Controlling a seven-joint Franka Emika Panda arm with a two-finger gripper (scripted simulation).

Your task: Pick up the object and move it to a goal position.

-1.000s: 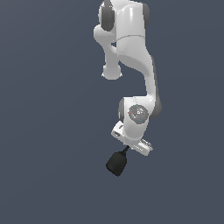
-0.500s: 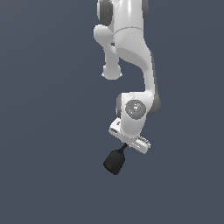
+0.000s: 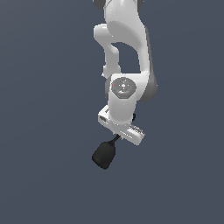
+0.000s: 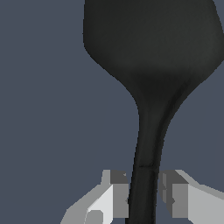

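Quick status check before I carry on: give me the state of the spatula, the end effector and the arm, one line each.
spatula: gripped by its handle, blade sticking out beyond the fingers, tilted toward the exterior view's lower left.
end effector: shut on the spatula handle, one finger on each side.
arm: folded downward, wrist over the spatula.

One white robot arm (image 3: 127,57). One gripper (image 4: 143,199) at its end, two fingers (image 4: 117,194) counted in wrist view, one each side of handle. One black spatula (image 3: 104,153): single thin handle, single broad blade, blade hanging toward 7 o'clock from hand in exterior view. One plain grey-blue backdrop (image 3: 43,109) all around. Total: one arm, one gripper, two fingers, one spatula.
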